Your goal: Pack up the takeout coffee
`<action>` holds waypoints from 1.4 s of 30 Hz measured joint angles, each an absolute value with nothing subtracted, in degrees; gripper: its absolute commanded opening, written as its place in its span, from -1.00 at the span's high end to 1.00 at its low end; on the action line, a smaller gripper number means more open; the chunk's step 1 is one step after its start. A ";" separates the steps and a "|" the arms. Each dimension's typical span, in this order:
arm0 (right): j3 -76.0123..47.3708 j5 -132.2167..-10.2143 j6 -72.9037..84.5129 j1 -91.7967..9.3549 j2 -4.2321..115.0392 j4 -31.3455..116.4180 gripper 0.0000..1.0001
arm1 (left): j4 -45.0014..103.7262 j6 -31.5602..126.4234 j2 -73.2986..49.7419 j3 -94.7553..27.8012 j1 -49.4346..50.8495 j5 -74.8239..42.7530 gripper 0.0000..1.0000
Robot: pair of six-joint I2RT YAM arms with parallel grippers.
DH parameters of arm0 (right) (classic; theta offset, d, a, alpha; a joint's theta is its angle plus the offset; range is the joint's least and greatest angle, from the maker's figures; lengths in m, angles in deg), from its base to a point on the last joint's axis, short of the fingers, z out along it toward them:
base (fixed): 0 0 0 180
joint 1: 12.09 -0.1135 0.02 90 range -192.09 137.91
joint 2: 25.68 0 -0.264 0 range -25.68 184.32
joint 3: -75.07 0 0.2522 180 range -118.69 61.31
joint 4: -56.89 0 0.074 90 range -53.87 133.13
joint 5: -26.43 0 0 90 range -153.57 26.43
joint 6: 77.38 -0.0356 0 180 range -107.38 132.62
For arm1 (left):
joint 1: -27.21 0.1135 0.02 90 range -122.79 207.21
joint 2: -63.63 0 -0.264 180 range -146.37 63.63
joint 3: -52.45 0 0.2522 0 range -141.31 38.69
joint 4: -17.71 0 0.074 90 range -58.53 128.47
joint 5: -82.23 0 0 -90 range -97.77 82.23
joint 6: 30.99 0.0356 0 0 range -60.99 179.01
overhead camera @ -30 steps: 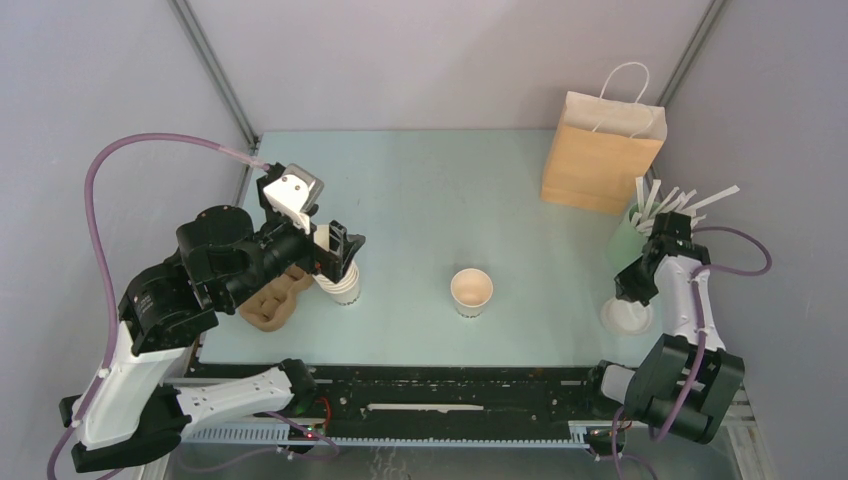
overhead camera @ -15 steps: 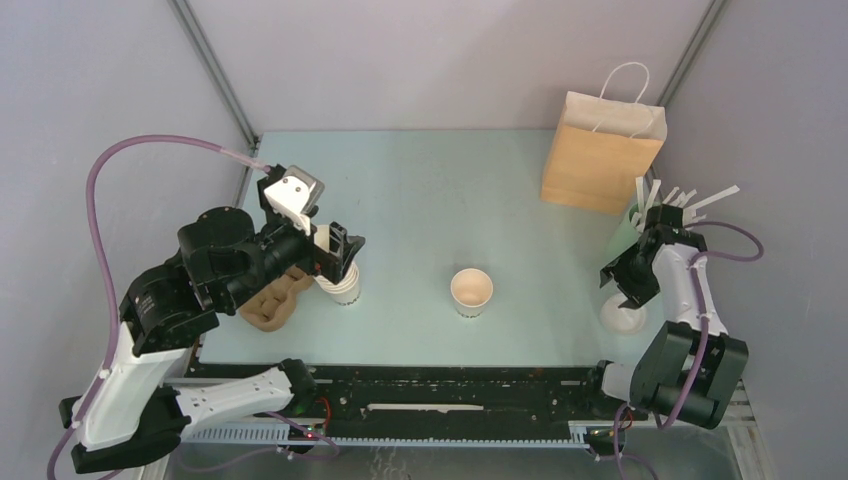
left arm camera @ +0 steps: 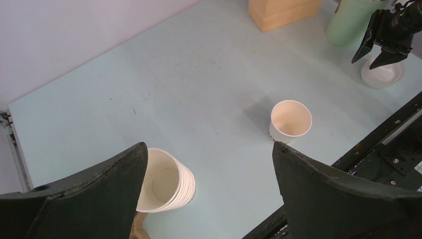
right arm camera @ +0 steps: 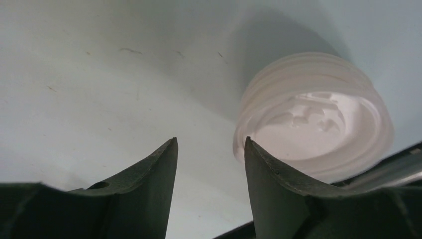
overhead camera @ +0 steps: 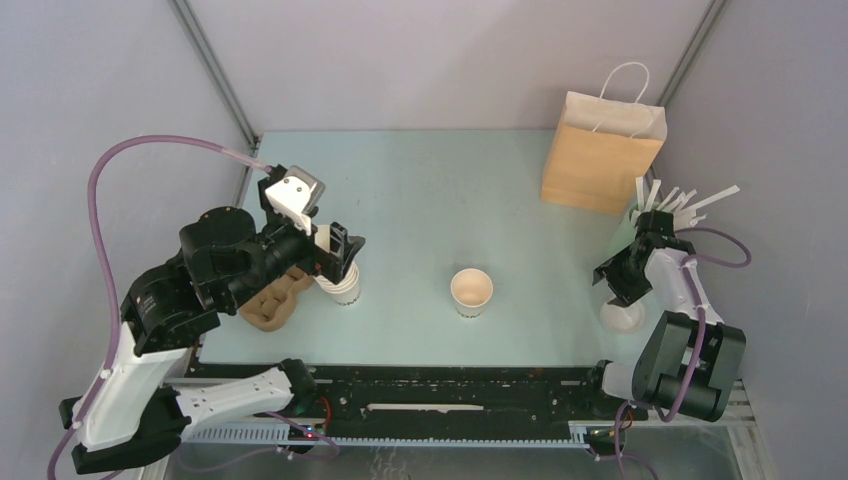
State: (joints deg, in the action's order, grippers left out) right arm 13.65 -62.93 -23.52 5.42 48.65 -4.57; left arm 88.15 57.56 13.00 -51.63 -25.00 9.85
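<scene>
The takeout coffee cup stands upright near the table's middle front, its top open and tan inside; the left wrist view shows the cup too. A stack of white lids lies at the right front. My right gripper hangs open just left of the lids, nothing between its fingers; one finger overlaps the stack's left edge in the right wrist view. My left gripper is wide open above the stack of nested cups, holding nothing.
A brown paper bag with white handles stands at the back right. A green holder of white sticks stands behind the lids. A brown pulp cup carrier lies under the left arm. The black base rail runs along the near edge.
My right gripper went from shut to open and shifted a little left, off the lid stack. The left arm and the cup have not moved.
</scene>
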 measured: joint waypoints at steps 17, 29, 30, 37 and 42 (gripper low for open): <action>15.25 -66.89 -29.38 8.68 49.30 10.58 -0.25 | 88.20 57.58 12.25 -51.63 -25.00 10.05 -1.00; 14.88 -60.59 -27.91 1.53 40.04 -3.06 -0.06 | 88.17 57.58 12.25 -51.63 -25.00 10.03 -1.00; 14.88 -59.96 -27.39 1.23 40.74 -3.13 -0.02 | 88.17 57.58 12.25 -51.63 -25.00 10.03 -1.00; 14.88 -56.22 -26.21 -4.43 46.59 -3.00 0.05 | 88.20 57.58 12.25 -51.63 -25.00 10.03 -1.00; 14.88 -54.27 -25.23 -5.92 48.93 -2.58 0.12 | 88.20 57.58 12.27 -51.63 -25.00 10.07 -1.00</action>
State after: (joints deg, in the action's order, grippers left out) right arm 14.88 -54.27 -25.23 -5.92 48.93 -2.58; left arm 88.20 57.58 12.27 -51.63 -25.00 10.07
